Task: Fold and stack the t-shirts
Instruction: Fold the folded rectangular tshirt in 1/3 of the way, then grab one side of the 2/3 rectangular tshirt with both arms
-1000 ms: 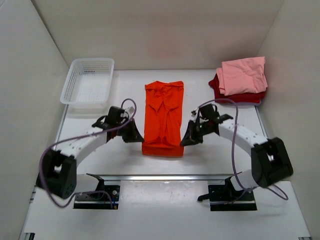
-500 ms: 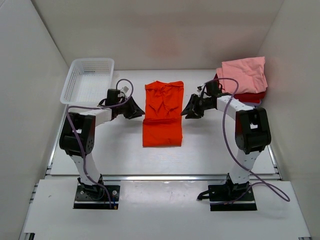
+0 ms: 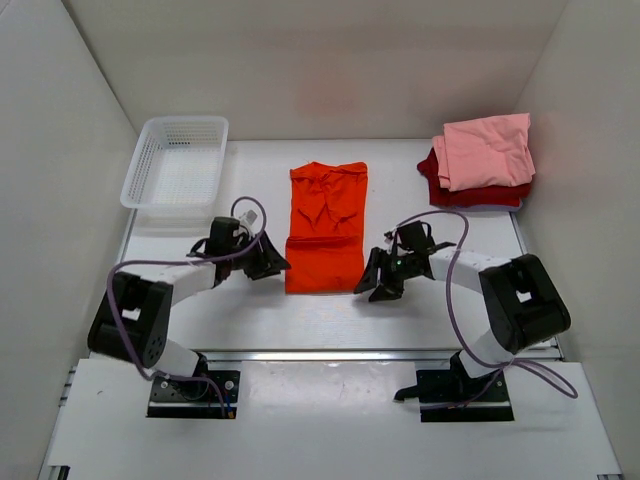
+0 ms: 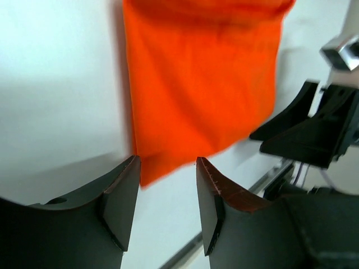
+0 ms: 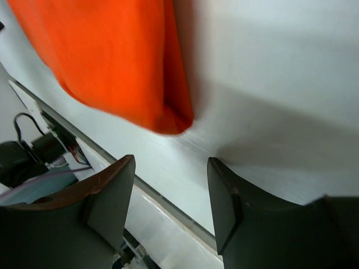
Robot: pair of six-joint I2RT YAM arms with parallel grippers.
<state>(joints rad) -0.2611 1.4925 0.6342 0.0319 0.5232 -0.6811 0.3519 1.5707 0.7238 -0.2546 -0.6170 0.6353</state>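
The bright orange t-shirt (image 3: 326,225) lies folded in a long rectangle at the table's middle. My left gripper (image 3: 276,265) sits low by its near left corner. The jaws are open and hold nothing, and the orange corner (image 4: 168,162) lies just past the tips of the left gripper (image 4: 167,202). My right gripper (image 3: 368,282) is by the near right corner, also open and holding nothing. The shirt's folded edge (image 5: 168,120) is ahead of the right gripper (image 5: 171,196). The light pink t-shirt (image 3: 488,150) lies folded on the dark red one (image 3: 472,193) at the back right.
A white mesh basket (image 3: 175,160) stands at the back left. White walls close in the table on three sides. A metal rail (image 3: 330,355) runs along the near edge in front of the arm bases.
Both grippers were shut at the orange shirt's near edge, swung toward its middle and opened. The shirt now lies shorter, and both grippers are back at its near corners.
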